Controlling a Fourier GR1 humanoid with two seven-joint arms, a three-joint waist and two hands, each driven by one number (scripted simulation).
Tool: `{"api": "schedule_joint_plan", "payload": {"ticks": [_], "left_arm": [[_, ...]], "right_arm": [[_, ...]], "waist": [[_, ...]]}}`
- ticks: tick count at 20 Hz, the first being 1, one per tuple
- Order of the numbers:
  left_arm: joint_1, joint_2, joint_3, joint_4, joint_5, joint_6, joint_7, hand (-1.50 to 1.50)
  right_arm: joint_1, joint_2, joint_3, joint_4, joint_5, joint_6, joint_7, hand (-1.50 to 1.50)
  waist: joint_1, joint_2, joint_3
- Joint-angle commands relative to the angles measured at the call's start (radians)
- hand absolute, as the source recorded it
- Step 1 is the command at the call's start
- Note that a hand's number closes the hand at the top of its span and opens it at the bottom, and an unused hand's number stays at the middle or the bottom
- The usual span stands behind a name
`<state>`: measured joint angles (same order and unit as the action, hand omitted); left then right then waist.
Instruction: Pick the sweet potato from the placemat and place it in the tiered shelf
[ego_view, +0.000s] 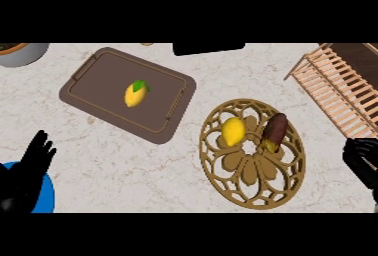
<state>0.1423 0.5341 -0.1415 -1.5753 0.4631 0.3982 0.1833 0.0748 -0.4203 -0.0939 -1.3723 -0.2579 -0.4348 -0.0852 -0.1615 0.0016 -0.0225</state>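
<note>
A: Where is the potato (273, 131) lying?

B: On the round mat (253, 192), tilted, touching or just beside a lemon (233, 131). The right hand (362, 161) is waiting at the right edge, fingers curling, holding nothing. The left hand (35, 159) is resting open at lower left, over a blue plate (47, 197).

A: What is threatening the pick?

B: Fingers closing on the potato are likely nudging the lemon, or catching the mat's openwork.

A: And room?

B: The shelf (334, 90) is standing near, upper right; bare counter (118, 165) is lying between. The tray (103, 70), bearing another lemon (135, 93), is sitting well apart.
</note>
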Motion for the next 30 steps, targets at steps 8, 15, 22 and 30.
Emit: {"api": "schedule_joint_plan", "payload": {"ticks": [8,15,22,30], "left_arm": [[-0.082,-0.04,-0.073,0.098,0.026,-0.121,0.05,0.0],[-0.158,-0.087,-0.099,0.169,-0.01,-0.138,0.021,0.0],[-0.186,-0.08,-0.098,0.197,-0.028,-0.163,0.017,0.0],[-0.201,-0.092,-0.117,0.197,-0.032,-0.205,0.019,0.0]], "right_arm": [[0.445,0.044,0.074,-0.516,0.194,-0.379,0.254,-1.5],[0.561,-0.12,0.2,-0.858,0.357,-0.386,0.658,-1.5],[0.522,-0.313,0.082,-1.004,0.447,-0.31,1.162,-1.5],[0.284,-0.377,0.056,-0.839,0.559,-0.191,1.502,-1.5]], "waist": [[0.098,-0.005,0.015],[0.149,0.009,0.014],[0.182,0.018,0.012],[0.227,0.021,0.015]]}}
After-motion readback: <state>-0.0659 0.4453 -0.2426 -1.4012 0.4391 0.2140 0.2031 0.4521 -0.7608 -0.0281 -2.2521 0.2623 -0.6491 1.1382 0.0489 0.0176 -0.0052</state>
